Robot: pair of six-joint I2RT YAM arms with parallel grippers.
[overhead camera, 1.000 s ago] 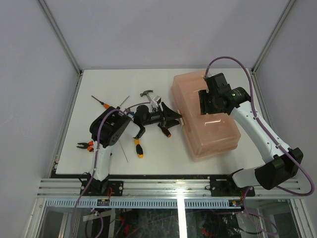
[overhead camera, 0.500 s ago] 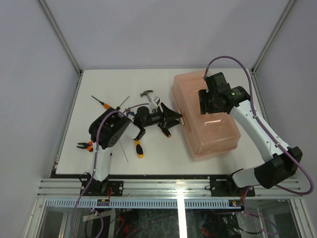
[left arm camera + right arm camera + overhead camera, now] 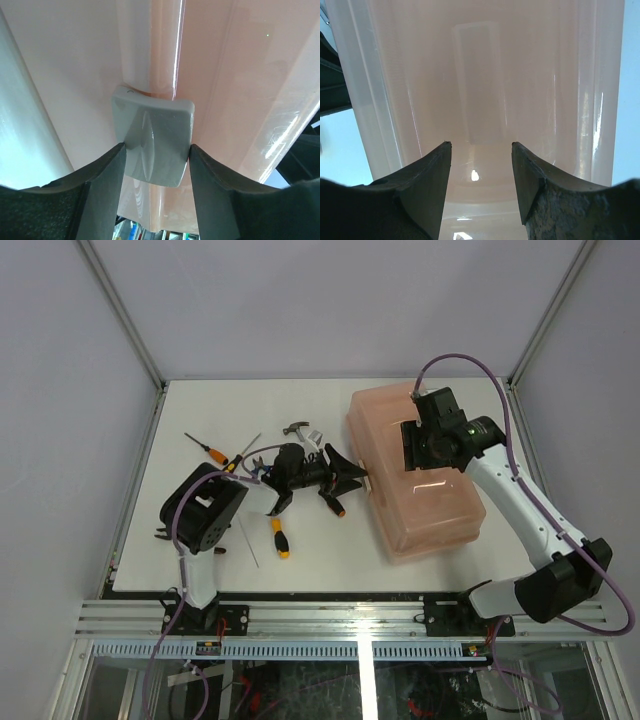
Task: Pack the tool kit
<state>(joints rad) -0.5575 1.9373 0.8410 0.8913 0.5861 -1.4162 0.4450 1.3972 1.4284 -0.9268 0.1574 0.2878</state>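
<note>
Over on the right half of the desk [image 3: 320, 562], the salmon-pink toolbox [image 3: 432, 502], lid down, long side running from the near edge toward the far one. Reaching in from the left at its front face, the left gripper [image 3: 157, 150] – jaws drawn in to a middling gap and closed around the grey latch [image 3: 152, 131]. Seen from the left wrist, one dark finger [image 3: 106, 182] against each side edge of that latch, the lower part of the latch tucked between them, glossy pink wall rising behind. Up on top of the box, the right gripper [image 3: 481, 146] – jaws parted at a moderate width, nothing caught between them, pointing down at a slant at the translucent lid. Fingertips very close to the plastic; touching or just hovering, impossible to say from here. Out on the open desk to the left of the box, the loose tools: a small hammer [image 3: 296, 428] toward the far side, just beyond the left arm; an orange-handled screwdriver [image 3: 213, 451] further left, lying at a slant; a yellow-and-black screwdriver [image 3: 280, 538] nearer the front edge. One more orange-and-black handle [image 3: 337, 503] just beside the left gripper, close to the box but not inside it.
</note>
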